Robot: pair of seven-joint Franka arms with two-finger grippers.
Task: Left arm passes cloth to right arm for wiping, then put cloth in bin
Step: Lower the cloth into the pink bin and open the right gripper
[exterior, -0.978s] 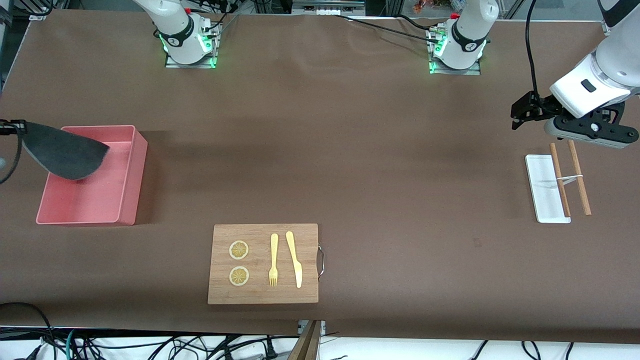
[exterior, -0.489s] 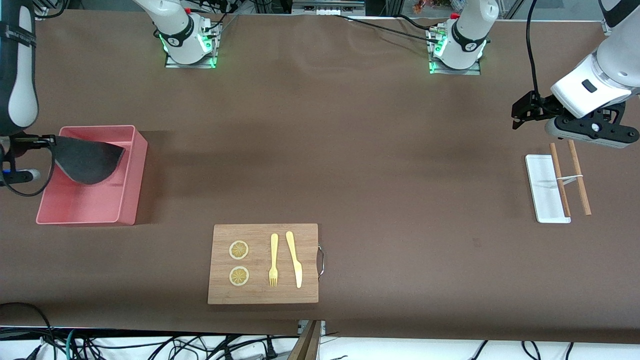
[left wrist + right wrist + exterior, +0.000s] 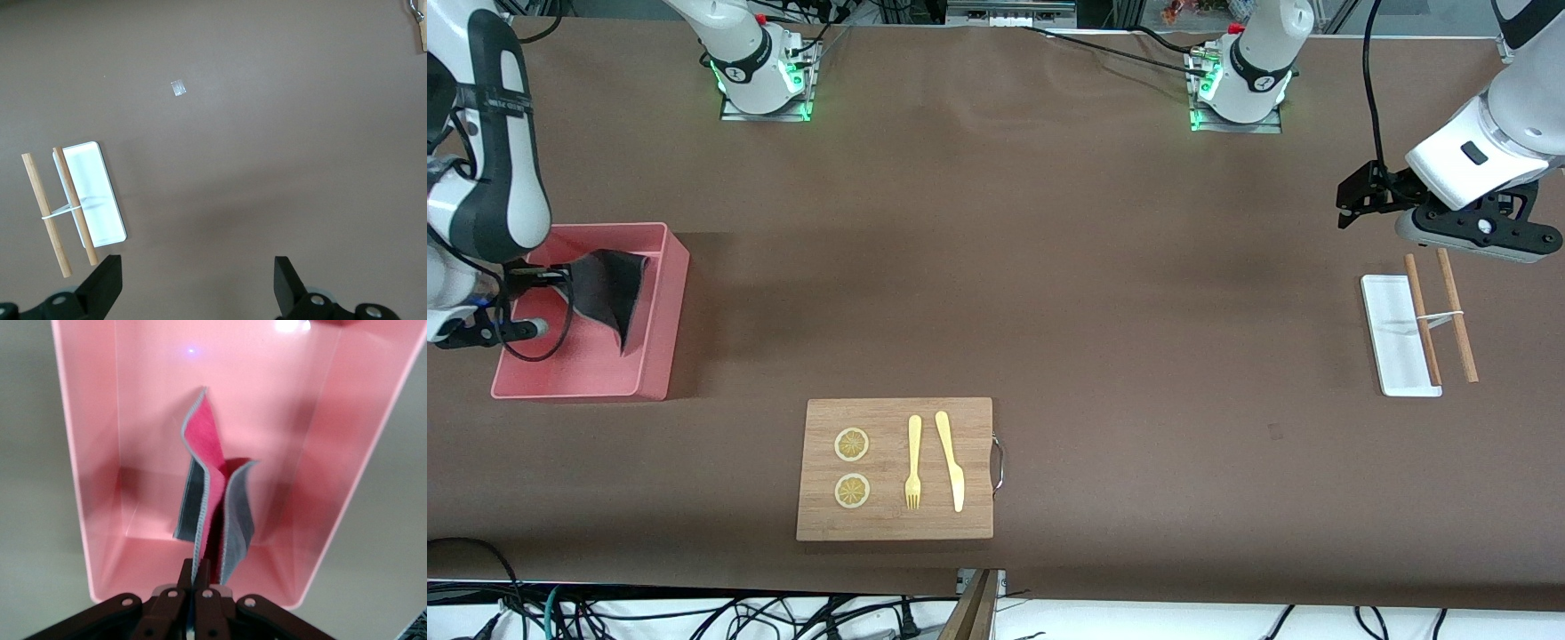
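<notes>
The right gripper (image 3: 197, 587) is pinching the cloth (image 3: 612, 289) tight between its closed fingers and is holding it over the pink bin (image 3: 660, 356), so the grey and red folds are hanging down inside the bin's walls. The left gripper (image 3: 197, 283) is waiting with its fingers wide open and nothing in them, up over the table near a small white tray (image 3: 1392, 342) and two wooden sticks (image 3: 1440, 316). A wooden board (image 3: 894, 524) with a fork (image 3: 913, 462), a knife (image 3: 950, 458) and two lemon slices (image 3: 852, 467) is lying nearer the front camera than the bin.
</notes>
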